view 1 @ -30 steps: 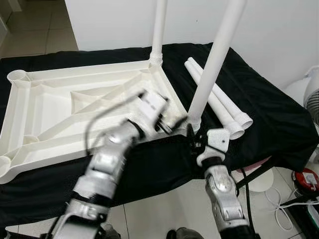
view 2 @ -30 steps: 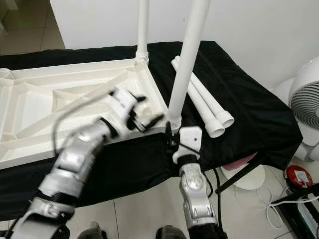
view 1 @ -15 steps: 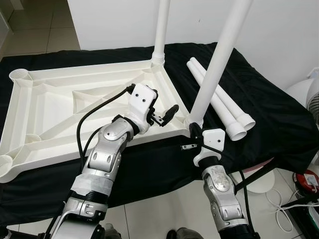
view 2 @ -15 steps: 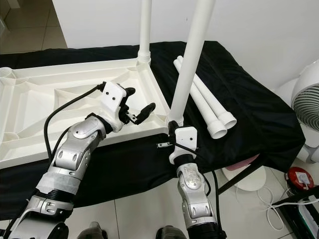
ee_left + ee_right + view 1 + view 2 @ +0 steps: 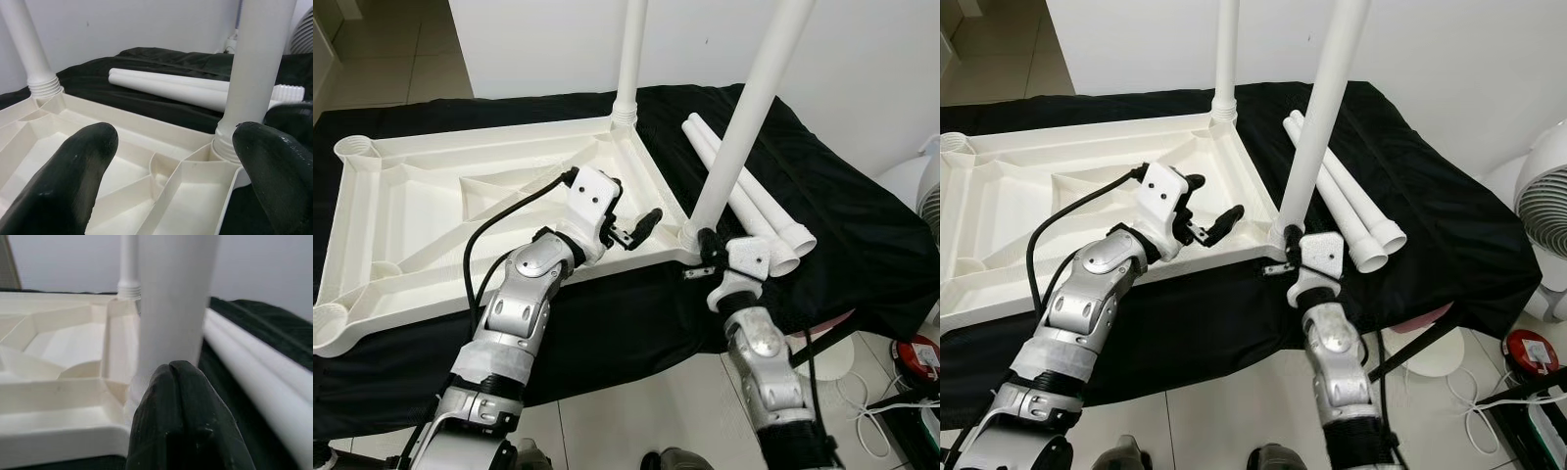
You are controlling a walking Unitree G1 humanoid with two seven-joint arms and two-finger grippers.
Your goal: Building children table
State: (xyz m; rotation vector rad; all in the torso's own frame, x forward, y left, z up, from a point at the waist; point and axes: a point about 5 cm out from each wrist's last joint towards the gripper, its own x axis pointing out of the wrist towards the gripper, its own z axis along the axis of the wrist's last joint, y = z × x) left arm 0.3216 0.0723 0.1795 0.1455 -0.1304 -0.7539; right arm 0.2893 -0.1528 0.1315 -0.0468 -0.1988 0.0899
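Observation:
A white plastic tabletop [image 5: 431, 211] lies upside down on a black-covered table. One white leg [image 5: 628, 59] stands in its far right corner socket and another leg [image 5: 744, 127] stands tilted in the near right socket. My left gripper [image 5: 634, 220] hovers open over the tabletop's near right ribs, left of that near leg; the left wrist view frames the socket [image 5: 222, 147] between its fingers [image 5: 68, 181]. My right gripper [image 5: 705, 257] is at the near leg's base, its fingertips [image 5: 178, 416] pressed together in front of the leg [image 5: 171, 303], not around it.
Two loose white legs [image 5: 754, 201] lie side by side on the black cloth [image 5: 862, 245] right of the tabletop. A white fan [image 5: 1542, 211] stands beyond the table's right edge, with a red object [image 5: 1531, 351] and cables on the tiled floor.
My left gripper has drawn back a little to the left from the near leg's base and is still moving, open. My right forearm has swung to the right while its gripper stays at the leg's base.

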